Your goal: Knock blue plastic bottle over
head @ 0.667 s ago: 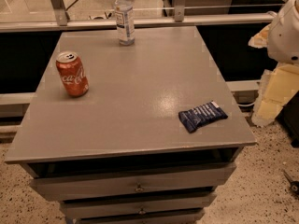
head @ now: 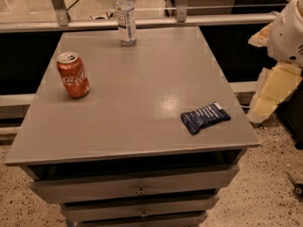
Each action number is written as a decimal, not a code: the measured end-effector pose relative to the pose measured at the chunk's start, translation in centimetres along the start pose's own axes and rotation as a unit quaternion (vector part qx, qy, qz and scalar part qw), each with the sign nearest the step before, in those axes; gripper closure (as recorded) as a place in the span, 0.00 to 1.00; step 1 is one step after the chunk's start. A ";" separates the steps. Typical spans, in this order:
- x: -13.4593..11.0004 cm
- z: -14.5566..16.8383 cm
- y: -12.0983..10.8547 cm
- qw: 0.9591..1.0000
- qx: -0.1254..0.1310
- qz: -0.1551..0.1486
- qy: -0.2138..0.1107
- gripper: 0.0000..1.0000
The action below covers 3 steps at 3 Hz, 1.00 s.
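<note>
Grey table (head: 142,103), and almost nothing on it has changed since a moment ago. The bottle (head: 126,20) stands upright by the far edge at about 12 o'clock, a little left of centre. The can (head: 73,74) sits at 9 to 10 o'clock, and the packet (head: 205,118) lies flat at 4 o'clock. None of the three has shifted.

The only difference is off the table's right side at 3 o'clock. There the gripper (head: 271,91), a white and cream shape at the picture's edge, sits a shade differently than before. It is well apart from the bottle and has hold of nothing. It is fully open.

So I judge the task barely begun. The gripper has the whole reach toward 12 o'clock ahead of it, then a sideways push high on the bottle. The can lies well clear of that path.
</note>
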<state>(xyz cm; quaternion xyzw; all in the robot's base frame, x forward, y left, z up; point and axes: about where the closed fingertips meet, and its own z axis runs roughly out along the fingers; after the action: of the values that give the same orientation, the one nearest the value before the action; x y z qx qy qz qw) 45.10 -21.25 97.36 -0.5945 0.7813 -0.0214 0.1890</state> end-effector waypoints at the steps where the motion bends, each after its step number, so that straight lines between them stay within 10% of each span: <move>1: -2.2 2.2 -2.2 0.998 0.014 0.015 -0.052 0.00; 3: -11.2 7.8 -11.9 0.979 0.081 0.045 -0.182 0.00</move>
<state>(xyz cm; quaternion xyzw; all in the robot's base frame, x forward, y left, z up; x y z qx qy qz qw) 61.07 -12.75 96.26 -0.5353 0.7554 0.0323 0.3765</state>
